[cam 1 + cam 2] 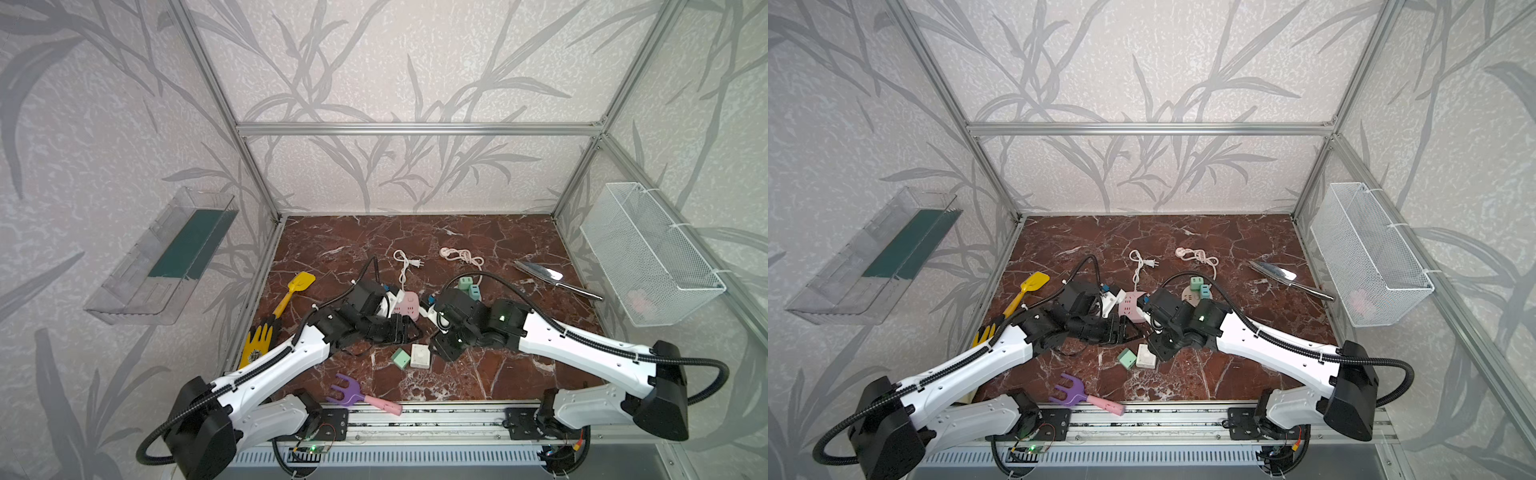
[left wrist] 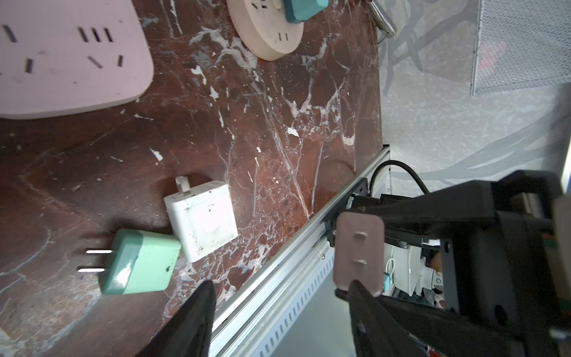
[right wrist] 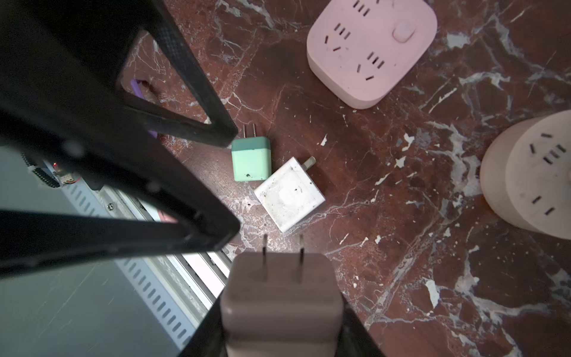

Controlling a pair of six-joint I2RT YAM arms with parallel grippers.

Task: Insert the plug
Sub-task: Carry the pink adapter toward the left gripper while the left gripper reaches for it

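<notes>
Just front of the middle of the tabletop (image 3: pixel 401 247), going left to right: the left gripper (image 2: pixel 279 286) hangs with its fingers apart and nothing between them. Next is the pink socket block (image 3: pixel 370 52), lying flat with its slots up.

The right gripper (image 3: pixel 281 335) is clamped on the side faces of the mauve plug (image 3: pixel 281 293). It's held off the marble with both prongs free.

Furthest right is the round socket (image 3: pixel 531 173).

My guess is the plug is light, hard, smooth plastic, so it could twist in the pads if the prongs land off-slot. That side-face hold looks right to me. The block probably skids easily too, so bracing it might help.

For room, a green plug (image 3: pixel 251 160) and a white adapter (image 3: pixel 289 194) lie corner to corner near the front edge. There's bare marble between them and the block.
</notes>
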